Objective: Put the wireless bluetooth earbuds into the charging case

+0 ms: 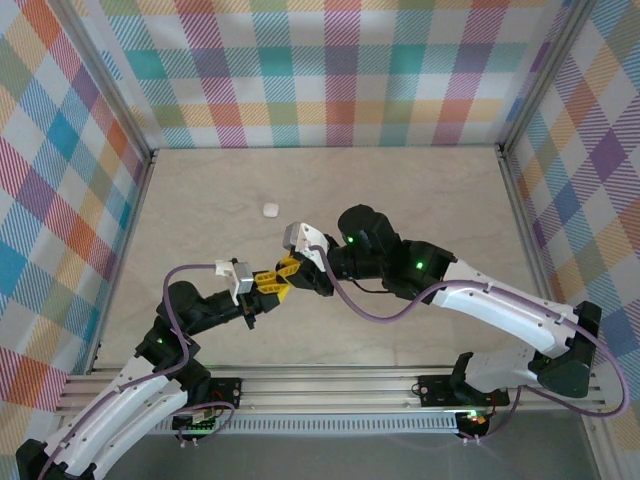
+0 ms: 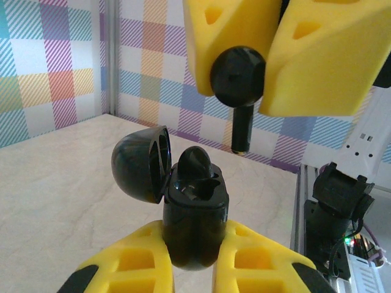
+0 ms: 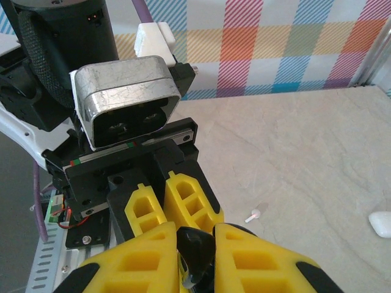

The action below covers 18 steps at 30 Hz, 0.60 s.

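From overhead, my left end effector (image 1: 267, 283) and right end effector (image 1: 289, 269) are facing each other tip to tip above the desk (image 1: 420, 200). A small white rounded object (image 1: 270, 209), perhaps another case, is lying farther back.

In my left wrist view, my left fingers are gripping the black charging case (image 2: 195, 213) upright, its lid (image 2: 142, 162) hinged open. One black earbud (image 2: 198, 162) is sitting in it. My right fingers are pinching a second black earbud (image 2: 238, 73) just above, stem down and apart from the case.

In my right wrist view, a white earbud (image 3: 253, 215) is lying loose on the desk.

I am judging one earbud done, one poised to go in, and at least the white one left.
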Available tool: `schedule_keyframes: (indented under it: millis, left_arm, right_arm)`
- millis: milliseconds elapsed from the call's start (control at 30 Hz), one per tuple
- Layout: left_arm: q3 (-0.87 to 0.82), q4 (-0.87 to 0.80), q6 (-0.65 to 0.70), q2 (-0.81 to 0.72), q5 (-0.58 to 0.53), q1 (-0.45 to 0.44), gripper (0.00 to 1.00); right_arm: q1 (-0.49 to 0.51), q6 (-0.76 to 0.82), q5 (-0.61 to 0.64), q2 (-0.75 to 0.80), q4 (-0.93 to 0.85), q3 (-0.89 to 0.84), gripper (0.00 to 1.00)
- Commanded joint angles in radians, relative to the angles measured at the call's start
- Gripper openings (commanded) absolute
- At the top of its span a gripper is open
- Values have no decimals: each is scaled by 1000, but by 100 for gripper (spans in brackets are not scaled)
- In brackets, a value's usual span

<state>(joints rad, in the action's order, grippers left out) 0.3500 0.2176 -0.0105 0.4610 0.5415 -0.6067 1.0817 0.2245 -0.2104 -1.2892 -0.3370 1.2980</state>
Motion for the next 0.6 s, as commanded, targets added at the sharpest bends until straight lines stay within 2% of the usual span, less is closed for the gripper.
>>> schedule_keyframes:
  millis: [0,567]
  left_arm:
    - [-3,55,-4,0,13,-11,0]
    - [-2,48,1,-1,8,-18,0]
  right_arm:
    - [7,37,1,-12,7,27,17]
    - [7,112,40,-49,-113,62,18]
